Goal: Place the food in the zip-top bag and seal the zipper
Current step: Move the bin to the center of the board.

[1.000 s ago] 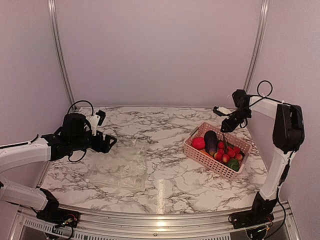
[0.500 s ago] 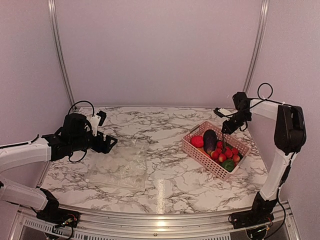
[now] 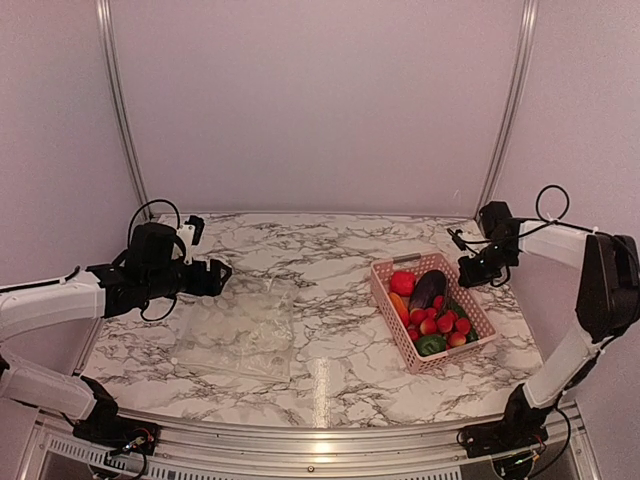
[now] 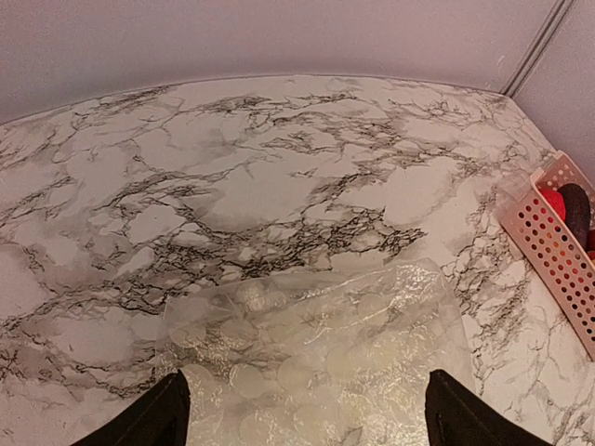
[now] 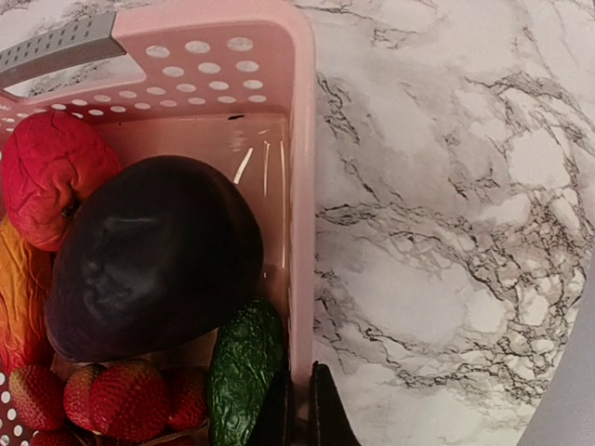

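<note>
The zip-top bag (image 3: 245, 325) lies flat and empty on the marble table, clear with white dots; its zipper strip is too faint to make out. My left gripper (image 3: 220, 273) hovers open just left of and above it, and in the left wrist view (image 4: 307, 423) its fingers straddle the bag (image 4: 325, 344). The food sits in the pink basket (image 3: 478, 325): red fruit (image 3: 403, 283), eggplant (image 3: 428, 290), berries (image 3: 442, 323), a green piece (image 3: 432, 344). My right gripper (image 3: 470, 275) is shut on the basket's right wall (image 5: 299, 232), beside the eggplant (image 5: 153, 255) and a green piece (image 5: 244, 372).
The basket has a grey handle (image 5: 56, 51) at its far end. An orange carrot (image 5: 23, 297) and the red fruit (image 5: 51, 177) lie against the eggplant. The basket's corner shows at the right of the left wrist view (image 4: 553, 251). Walls and metal posts enclose the table.
My right gripper has swung right and to the front with the basket's rim pinched, turning the basket so it lies more lengthwise. My left gripper has drawn slightly back.
</note>
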You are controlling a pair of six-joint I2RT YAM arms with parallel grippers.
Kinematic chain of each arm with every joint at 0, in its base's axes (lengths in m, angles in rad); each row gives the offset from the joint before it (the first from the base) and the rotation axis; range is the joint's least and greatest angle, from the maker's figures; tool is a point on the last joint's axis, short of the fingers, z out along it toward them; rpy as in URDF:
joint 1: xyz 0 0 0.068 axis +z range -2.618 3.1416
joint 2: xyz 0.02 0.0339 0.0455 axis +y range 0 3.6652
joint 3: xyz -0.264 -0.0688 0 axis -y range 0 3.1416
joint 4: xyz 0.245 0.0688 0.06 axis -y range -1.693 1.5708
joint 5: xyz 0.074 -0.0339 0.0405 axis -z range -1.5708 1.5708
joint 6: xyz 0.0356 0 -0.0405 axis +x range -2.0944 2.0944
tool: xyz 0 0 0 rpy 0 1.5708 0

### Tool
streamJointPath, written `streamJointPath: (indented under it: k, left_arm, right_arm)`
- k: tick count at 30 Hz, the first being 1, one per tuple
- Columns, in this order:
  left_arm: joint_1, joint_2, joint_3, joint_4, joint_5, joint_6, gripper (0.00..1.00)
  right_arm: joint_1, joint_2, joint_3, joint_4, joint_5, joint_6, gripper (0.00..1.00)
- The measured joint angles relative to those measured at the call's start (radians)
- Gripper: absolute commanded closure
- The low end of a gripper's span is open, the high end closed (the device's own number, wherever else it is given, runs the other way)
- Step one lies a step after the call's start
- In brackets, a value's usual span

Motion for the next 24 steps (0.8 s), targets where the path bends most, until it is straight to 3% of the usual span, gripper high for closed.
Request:
streamJointPath:
  k: [2, 10, 14, 20, 24]
  left_arm:
    - [0.0, 0.0, 0.0, -0.002, -0.037, -0.056, 0.1]
    - [0.0, -0.006, 0.0, -0.091, -0.17, -0.235, 0.1]
    - [-0.005, -0.044, 0.0, -0.156, -0.163, -0.286, 0.13]
    - [-0.1, -0.213, 0.01, -0.262, -0.106, -0.212, 0.15]
    - [-0.189, -0.224, 0.099, -0.374, -0.142, -0.118, 0.18]
  right_arm:
    - [-0.001, -0.033, -0.038, 0.011, -0.006, 0.043, 1.0]
    - [-0.004, -0.104, -0.095, 0.003, -0.058, 0.122, 0.61]
    - [-0.017, -0.111, -0.064, -0.024, -0.093, 0.097, 0.53]
    - [-0.03, -0.143, -0.015, -0.047, -0.107, 0.008, 0.48]
    - [-0.03, -0.179, -0.012, -0.05, -0.111, -0.055, 0.27]
